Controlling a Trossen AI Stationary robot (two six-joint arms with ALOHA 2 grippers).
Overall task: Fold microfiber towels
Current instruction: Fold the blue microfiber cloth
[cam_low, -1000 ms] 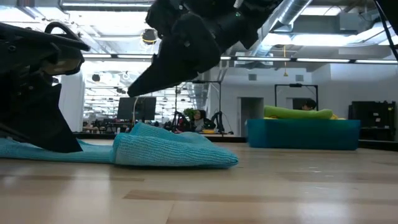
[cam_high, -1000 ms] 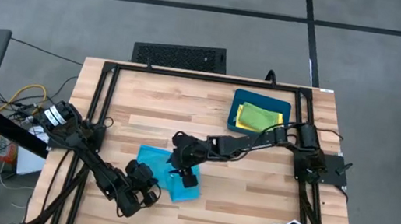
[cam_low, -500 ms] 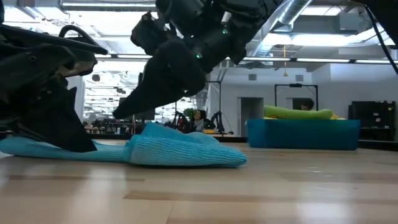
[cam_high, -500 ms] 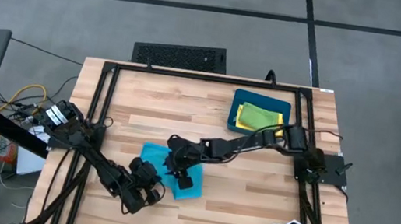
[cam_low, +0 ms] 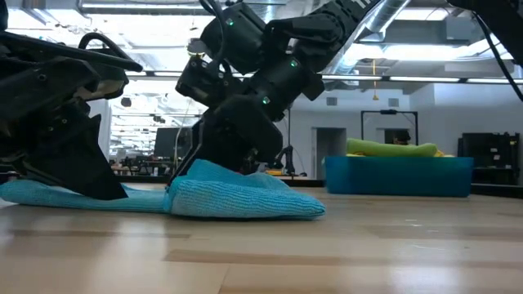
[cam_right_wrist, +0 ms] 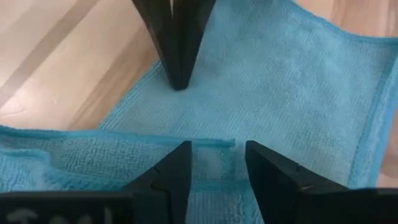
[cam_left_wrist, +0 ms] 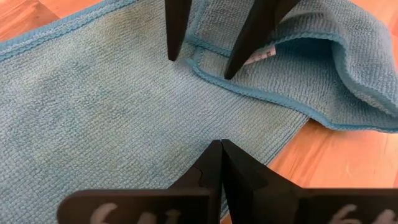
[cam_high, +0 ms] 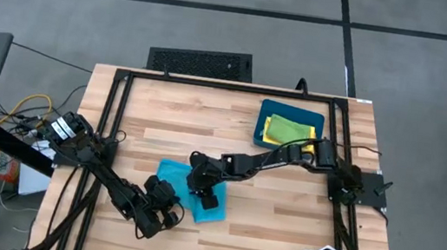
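The soft light-blue microfiber towel (cam_high: 187, 194) lay partly folded on the wooden tabletop (cam_high: 271, 219). Left gripper (cam_left_wrist: 219, 152) pressed it, jaws clenched; right gripper (cam_right_wrist: 214, 155) hovered over the fold, jaws parted.

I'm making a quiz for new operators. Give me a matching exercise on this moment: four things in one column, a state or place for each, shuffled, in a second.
Things:
1. left pincer
2. right pincer
3. light blue towel
4. teal bin

States or places:
A. holds yellow and green cloths, at the table's far right
B. fingers apart, lowered over a folded-over hem
C. shut, tip pressing flat cloth
D. partly folded, lying mid-table

Pairs: 1-C, 2-B, 3-D, 4-A
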